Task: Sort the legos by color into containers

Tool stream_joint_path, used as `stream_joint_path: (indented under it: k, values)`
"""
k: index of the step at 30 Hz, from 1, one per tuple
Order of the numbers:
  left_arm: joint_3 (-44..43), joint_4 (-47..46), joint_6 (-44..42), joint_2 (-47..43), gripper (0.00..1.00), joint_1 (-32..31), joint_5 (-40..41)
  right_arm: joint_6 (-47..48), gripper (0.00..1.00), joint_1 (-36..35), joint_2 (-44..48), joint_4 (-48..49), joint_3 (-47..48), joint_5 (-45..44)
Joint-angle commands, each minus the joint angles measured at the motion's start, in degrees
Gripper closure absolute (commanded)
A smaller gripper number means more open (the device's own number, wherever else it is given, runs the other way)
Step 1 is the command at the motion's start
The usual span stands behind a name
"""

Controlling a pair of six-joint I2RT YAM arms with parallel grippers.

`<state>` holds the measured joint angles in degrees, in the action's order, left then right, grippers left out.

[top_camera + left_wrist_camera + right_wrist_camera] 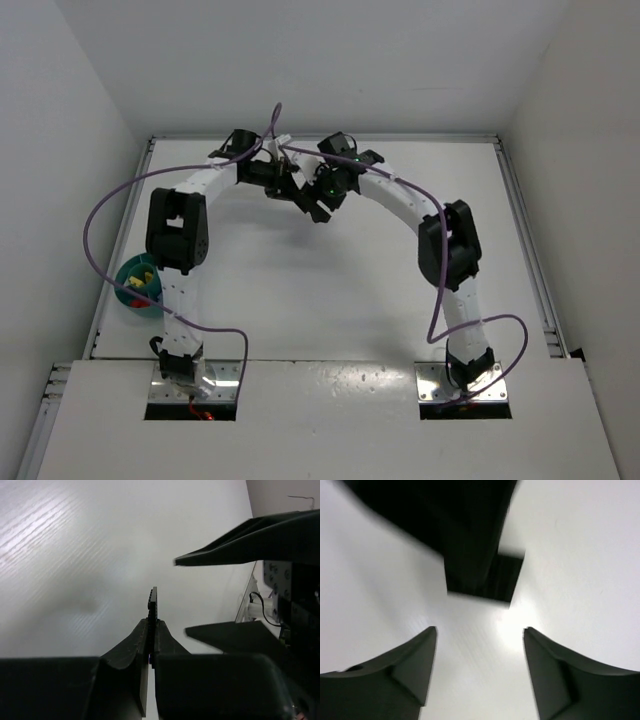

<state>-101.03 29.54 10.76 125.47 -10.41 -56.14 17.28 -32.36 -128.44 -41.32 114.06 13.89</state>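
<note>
My left gripper (152, 622) is shut on a thin dark studded brick (153, 602) that stands edge-on above its fingertips; its colour does not show. My right gripper (480, 630) is open and empty, facing the left one, whose dark fingers (470, 540) fill the top of the right wrist view. Both grippers meet above the far middle of the table, the left (295, 193) and the right (320, 208). The teal bowl (133, 290) sits at the left table edge, half hidden by the left arm, with yellow pieces (145, 271) inside. A red brick is in view in the bowl.
The right gripper's open fingers (240, 550) reach in from the right of the left wrist view. Purple cables (100, 215) loop over both arms. White walls close the table on the left, back and right. A raised rail (525, 230) runs along the right edge.
</note>
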Motion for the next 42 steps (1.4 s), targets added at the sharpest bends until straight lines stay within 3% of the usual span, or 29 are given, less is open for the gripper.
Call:
stream_joint_path:
  k: [1,2,5,8,11,15,16,18,19,20,22,25,30,42]
  values:
    - [2.24,-4.13,0.57,-4.36,0.99,2.58,-3.44,-0.49,0.27,0.54,13.43,11.06,-12.33,-2.29]
    - [2.24,-4.14,1.1,-4.97,0.99,3.29,-3.45,0.29,0.25,0.54,15.74,15.96,-18.81,-3.07]
    - [3.39,-4.75,1.72,-6.46,0.99,4.0,-4.15,0.3,0.23,1.06,21.28,20.48,-26.49,-6.32]
    - [4.79,-5.28,2.24,-8.83,0.99,6.28,-3.63,-0.23,0.23,1.59,23.06,21.02,-30.55,-8.43]
    - [4.8,-1.87,-4.15,-11.81,0.99,9.26,-3.63,-0.84,0.23,2.12,23.68,21.72,-32.84,-9.05]
    - [-4.5,19.19,-26.1,-10.96,0.99,14.54,-4.34,-2.86,0.23,3.35,22.28,21.72,-33.55,-8.45]
    - [-10.87,30.46,-36.41,-9.99,0.99,16.46,-1.54,-2.86,0.23,3.36,21.75,21.72,-33.55,-8.44]
    - [-18.81,43.61,-48.93,-7.27,0.99,18.05,1.72,-2.86,0.23,3.88,20.43,21.2,-32.94,-6.95]
    - [-19.54,45.15,-51.08,-7.69,0.97,19.37,5.13,-2.86,0.23,3.88,19.9,21.19,-32.42,-6.08]
    - [-17.64,45.17,-54.41,-9.78,0.97,20.51,8.73,-2.86,0.23,3.88,19.38,20.58,-31.63,-6.07]
    - [-11.59,45.17,-70.56,-15.66,1.0,24.28,9.46,-2.86,0.23,4.41,17.36,19.88,-29.95,-4.67]
    - [-3.92,45.17,-81.92,-24.12,1.0,24.83,16.04,-2.86,0.23,4.41,15.07,19.35,-28.03,-2.48]
    - [2.94,45.17,-89.94,-29.13,1.0,27.37,24.57,-2.86,0.23,4.41,12.34,18.82,-25.39,-0.97]
    - [12.61,45.17,-110.94,-38.8,1.0,35.19,33.54,-3.92,0.23,4.94,11.72,18.82,-25.91,0.7]
